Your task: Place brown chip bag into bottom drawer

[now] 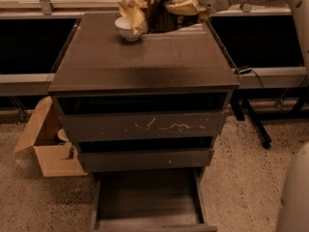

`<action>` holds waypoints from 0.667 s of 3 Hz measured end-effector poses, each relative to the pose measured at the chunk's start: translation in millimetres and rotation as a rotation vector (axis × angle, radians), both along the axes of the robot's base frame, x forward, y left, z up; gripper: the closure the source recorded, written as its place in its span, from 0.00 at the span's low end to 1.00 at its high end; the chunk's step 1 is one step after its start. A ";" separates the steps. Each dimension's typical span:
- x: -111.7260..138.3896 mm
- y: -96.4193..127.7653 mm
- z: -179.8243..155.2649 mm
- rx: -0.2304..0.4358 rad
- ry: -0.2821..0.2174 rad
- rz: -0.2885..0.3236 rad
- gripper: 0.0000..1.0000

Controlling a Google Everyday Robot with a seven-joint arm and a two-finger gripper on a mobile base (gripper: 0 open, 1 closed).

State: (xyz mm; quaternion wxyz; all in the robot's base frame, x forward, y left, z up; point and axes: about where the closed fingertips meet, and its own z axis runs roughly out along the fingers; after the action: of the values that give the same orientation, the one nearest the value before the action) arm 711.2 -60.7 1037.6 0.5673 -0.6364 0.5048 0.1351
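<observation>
The brown chip bag [153,11] is crumpled, dark brown with pale yellow ends. It hangs in the air above the back of the cabinet top [145,57], partly in front of the white bowl [126,29]. My gripper [186,6] comes in from the upper right and is shut on the brown chip bag's right end. The bottom drawer [147,199] stands pulled out at the foot of the cabinet, a shallow empty tray with thin side walls.
The scratched-front top drawer [145,125] and the plain middle drawer [145,159] stick out a little. An open cardboard box [46,144] lies on the floor at the left. A black stand leg [253,124] is at the right. My white body [294,197] just shows in the lower right corner.
</observation>
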 end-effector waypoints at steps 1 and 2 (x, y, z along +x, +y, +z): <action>-35.8 5.1 -19.2 0.017 0.087 0.005 1.00; -62.7 16.3 -72.8 -0.005 0.218 0.013 1.00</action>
State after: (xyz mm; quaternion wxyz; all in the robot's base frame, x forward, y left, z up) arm 648.6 -44.3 964.8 0.5066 -0.6227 0.5596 0.2060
